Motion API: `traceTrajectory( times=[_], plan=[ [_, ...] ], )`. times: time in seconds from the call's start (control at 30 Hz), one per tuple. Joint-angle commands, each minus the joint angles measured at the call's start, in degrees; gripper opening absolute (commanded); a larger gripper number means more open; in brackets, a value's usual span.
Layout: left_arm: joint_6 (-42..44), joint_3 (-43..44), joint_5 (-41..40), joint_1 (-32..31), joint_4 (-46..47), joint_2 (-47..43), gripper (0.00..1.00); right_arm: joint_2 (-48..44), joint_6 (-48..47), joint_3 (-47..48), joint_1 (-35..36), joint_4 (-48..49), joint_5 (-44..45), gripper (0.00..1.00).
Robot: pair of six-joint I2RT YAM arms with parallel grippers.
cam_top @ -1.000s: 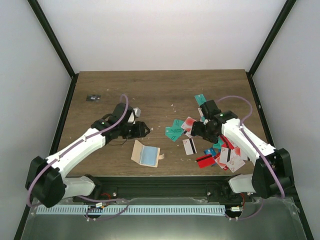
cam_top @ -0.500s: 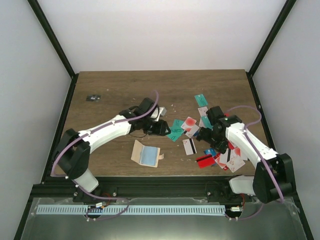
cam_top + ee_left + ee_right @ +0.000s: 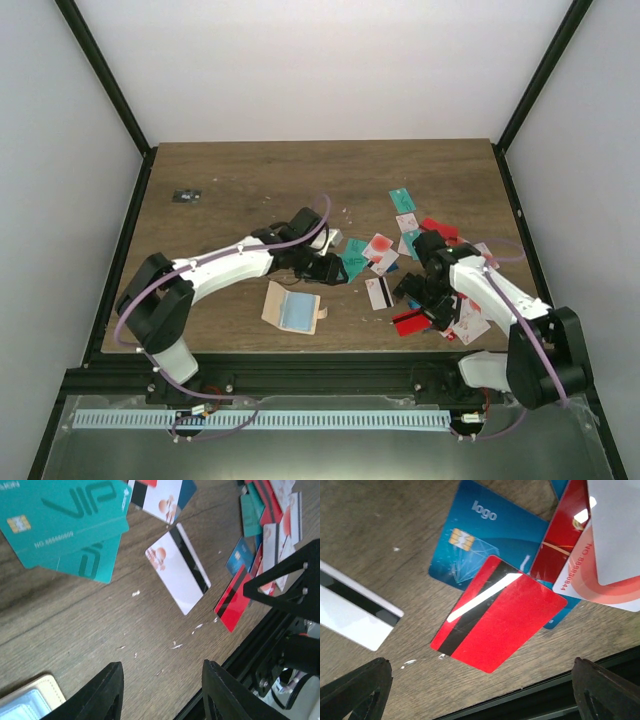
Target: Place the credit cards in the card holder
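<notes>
My left claw [image 3: 161,666] hangs over the brown wooden table [image 3: 240,180], its two black fingers partly apart and holding nothing. The small beige-tan folding card holder [image 3: 291,307] lies open and flat near the table's front edge, just beside this claw. Its pale blue-grey inside faces up, and I cannot tell whether any card sits in its pockets. Ahead of my left fingers lie two overlapping teal plastic cards [image 3: 65,515] and a white card with a black stripe [image 3: 177,575]. The rest of the thin plastic credit cards [image 3: 420,270] are scattered loose on the right half of the table. My right claw [image 3: 481,665] spreads wide and empty above a red card with a black stripe [image 3: 497,615], which overlaps a blue chip card [image 3: 480,535].
</notes>
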Motion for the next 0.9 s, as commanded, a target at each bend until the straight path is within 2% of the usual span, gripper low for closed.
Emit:
traceTrajectory(
  times=[0.0,0.37,0.73,0.87],
  plan=[
    [0.51,-2.41,-0.16,-1.09,-0.11,-0.78,0.45,2.40,3.64,-1.07,-0.51,0.34,-0.15,1.00],
    [-1.05,-6.77,-2.42,-1.47,2.01,-5.09,0.45,7.58,6.78,-4.66,-0.51,6.91,-3.51,1.00],
    [-1.45,-12.12,-3.32,-1.52,2.27,-10.29,0.45,16.25,6.92,-5.47,-0.40,10.23,-3.00,1.00],
    [-1.67,-13.15,-3.53,-1.48,2.55,-11.42,0.44,18.40,5.85,-4.47,0.18,9.70,-1.99,0.94]
  ],
)
